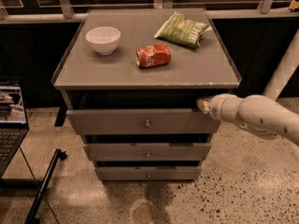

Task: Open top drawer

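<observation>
The top drawer is the widest grey front of three, with a small round metal knob at its centre. It stands pulled out a little from the cabinet, with a dark gap above it. My gripper is at the drawer's upper right corner, at the end of the white arm that comes in from the right. Its tip sits at the top edge of the drawer front, just under the cabinet top.
On the cabinet top stand a white bowl, a crushed red can and a green snack bag. Two narrower drawers lie below. A laptop and a black pole stand at the left.
</observation>
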Controlling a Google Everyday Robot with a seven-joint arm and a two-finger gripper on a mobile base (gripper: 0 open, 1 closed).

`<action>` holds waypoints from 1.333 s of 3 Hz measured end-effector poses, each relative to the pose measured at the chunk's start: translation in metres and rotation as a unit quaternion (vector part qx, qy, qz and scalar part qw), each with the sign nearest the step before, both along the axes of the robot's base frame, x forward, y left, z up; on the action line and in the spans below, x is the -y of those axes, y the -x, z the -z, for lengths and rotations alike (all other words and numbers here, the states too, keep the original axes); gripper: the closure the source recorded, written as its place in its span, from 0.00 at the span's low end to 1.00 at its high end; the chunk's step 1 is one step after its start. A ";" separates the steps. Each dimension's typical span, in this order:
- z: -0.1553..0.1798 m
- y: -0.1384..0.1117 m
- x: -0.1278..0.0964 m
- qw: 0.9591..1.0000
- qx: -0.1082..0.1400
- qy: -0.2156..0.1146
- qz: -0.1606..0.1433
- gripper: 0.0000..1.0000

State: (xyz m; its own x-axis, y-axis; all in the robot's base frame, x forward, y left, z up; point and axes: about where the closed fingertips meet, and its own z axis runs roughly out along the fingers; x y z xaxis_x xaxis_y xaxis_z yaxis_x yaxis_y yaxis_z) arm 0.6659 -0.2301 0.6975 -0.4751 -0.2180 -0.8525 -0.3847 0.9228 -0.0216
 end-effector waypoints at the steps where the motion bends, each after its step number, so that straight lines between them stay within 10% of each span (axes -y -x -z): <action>1: 0.006 -0.005 -0.004 1.000 -0.003 0.006 0.003 1.00; 4: 0.020 0.012 0.010 0.993 -0.111 0.033 0.039 1.00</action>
State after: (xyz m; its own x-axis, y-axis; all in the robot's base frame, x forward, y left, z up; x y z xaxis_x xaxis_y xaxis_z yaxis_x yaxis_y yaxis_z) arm 0.6540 -0.2397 0.6774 -0.6669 -0.2248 -0.7104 -0.3140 0.9494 -0.0057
